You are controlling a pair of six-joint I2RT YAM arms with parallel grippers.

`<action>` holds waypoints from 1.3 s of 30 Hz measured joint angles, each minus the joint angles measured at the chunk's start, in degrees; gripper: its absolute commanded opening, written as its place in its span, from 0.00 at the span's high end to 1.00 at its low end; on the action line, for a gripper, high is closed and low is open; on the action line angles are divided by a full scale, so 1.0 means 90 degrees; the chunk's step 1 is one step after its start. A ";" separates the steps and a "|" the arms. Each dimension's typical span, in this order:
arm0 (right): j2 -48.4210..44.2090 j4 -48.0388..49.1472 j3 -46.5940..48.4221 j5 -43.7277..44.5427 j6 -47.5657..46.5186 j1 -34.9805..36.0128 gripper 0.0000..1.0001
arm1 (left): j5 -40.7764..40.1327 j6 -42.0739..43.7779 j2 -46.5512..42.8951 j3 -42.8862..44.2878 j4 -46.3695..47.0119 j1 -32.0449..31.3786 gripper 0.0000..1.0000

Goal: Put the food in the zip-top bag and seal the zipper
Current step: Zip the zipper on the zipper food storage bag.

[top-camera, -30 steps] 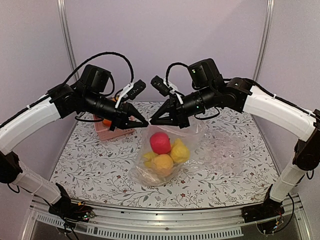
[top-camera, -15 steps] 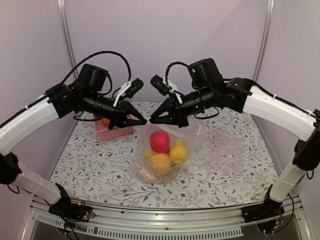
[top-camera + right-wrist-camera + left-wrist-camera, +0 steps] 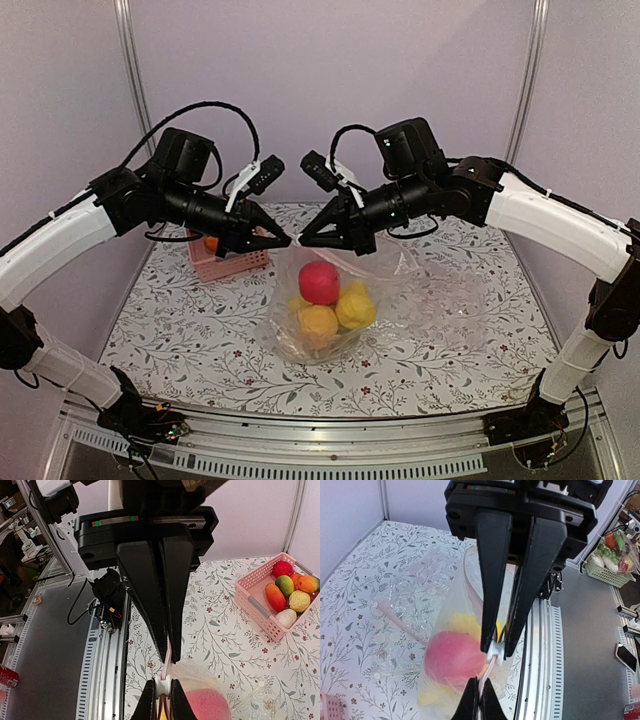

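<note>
**A:** Which step is this?

**B:** Sealing, I'd say. The left gripper (image 3: 283,240) and right gripper (image 3: 306,240) meet tip to tip above the middle of the surface (image 3: 170,320). Each is clamped narrow on the zipper (image 3: 167,666), and both wrist views show the pale pink strip pinched between the fingers.

**A:** Where's the bag?

**B:** The zip-top bag (image 3: 283,340) hangs from that pinch. Its bottom looks to be resting on the surface, though I can't be sure. The food inside is a red piece (image 3: 319,283), two yellow pieces (image 3: 357,305) and an orange piece (image 3: 318,325).

**A:** So is all the food in?

**B:** No. The pink basket (image 3: 232,265) behind the left arm holds several more pieces (image 3: 287,592). Loading is partial if those count.

**A:** What does the next move need?

**B:** My guess is the grippers slide apart along the strip with steady squeeze, keeping the strip taut and straight. The risks are the film bunching up or the strip slipping out of the pinch.

**A:** What about the surface and the room?

**B:** The surface has a white cover with a floral print. A second, more crinkled clear bag (image 3: 395,630) lies flat on it just beside the held one. The walls are plain lilac with metal posts at the back corners, and an aluminium rail (image 3: 330,425) runs along the near edge. In the left wrist view, a green basket of produce (image 3: 607,565) sits off the surface.
</note>
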 measured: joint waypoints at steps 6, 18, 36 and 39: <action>-0.0010 0.0029 -0.0039 0.0041 0.0000 0.0000 1.00 | -0.0085 -0.0005 -0.0046 -0.0034 0.0007 0.0034 1.00; -0.0041 0.0090 -0.0136 0.0165 0.0002 0.0000 1.00 | -0.0204 -0.0053 -0.0182 -0.0155 0.0100 0.0223 1.00; -0.0124 0.0087 -0.0301 0.0393 0.0005 0.0000 1.00 | -0.0420 -0.0272 -0.0185 -0.0187 0.0187 0.0435 1.00; -0.0136 0.0087 -0.0323 0.0435 0.0007 -0.0002 1.00 | -0.0449 -0.0321 -0.0209 -0.0219 0.0216 0.0459 1.00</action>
